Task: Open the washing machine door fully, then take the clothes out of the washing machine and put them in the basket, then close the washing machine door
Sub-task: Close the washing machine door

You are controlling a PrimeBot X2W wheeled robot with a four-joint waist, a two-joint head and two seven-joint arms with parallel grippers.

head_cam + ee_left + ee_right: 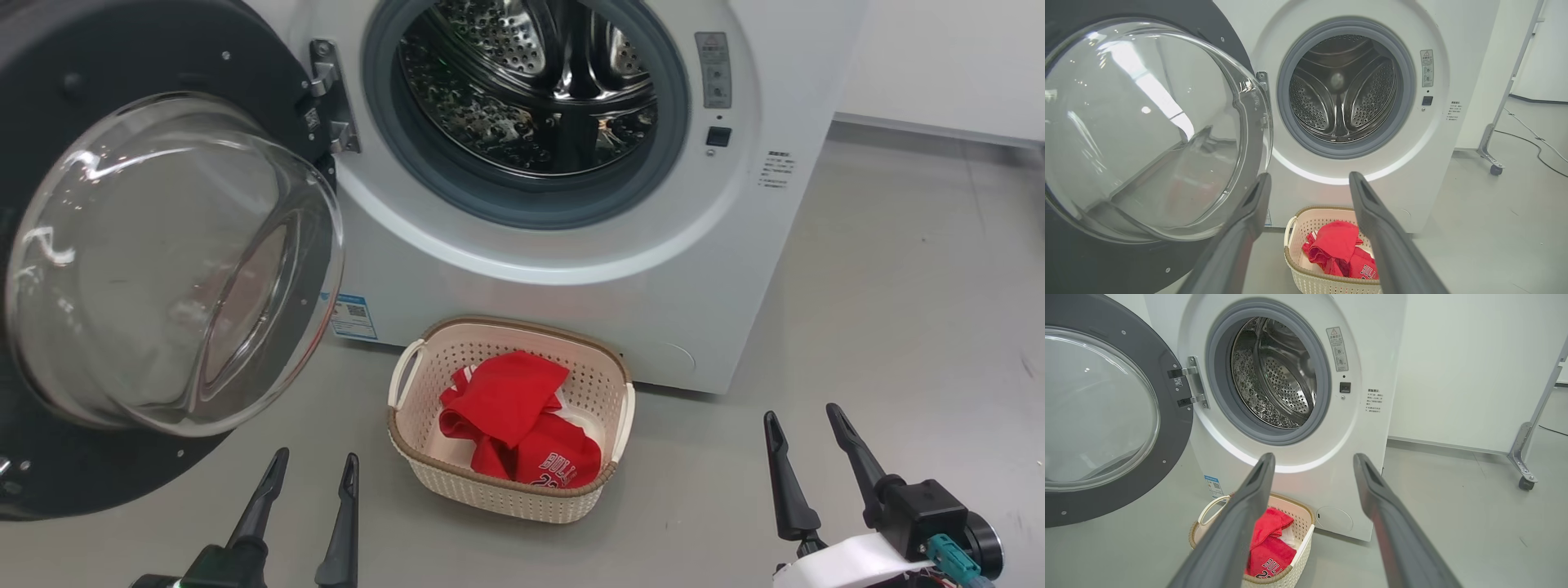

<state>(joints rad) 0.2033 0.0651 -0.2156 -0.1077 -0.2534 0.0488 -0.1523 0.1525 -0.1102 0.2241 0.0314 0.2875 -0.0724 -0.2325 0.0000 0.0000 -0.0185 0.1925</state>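
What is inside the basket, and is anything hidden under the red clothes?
The basket holds the clothes, red, one piece with white lettering. A white patch shows beside them; what it is, I cannot tell. Anything beneath the pile is covered.

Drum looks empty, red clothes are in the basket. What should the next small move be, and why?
Probably move the left gripper toward the washing machine door to start swinging it shut. The drum shows bare steel, the clothes lie in the basket, the door stands wide open on that side, and that gripper is open and empty.
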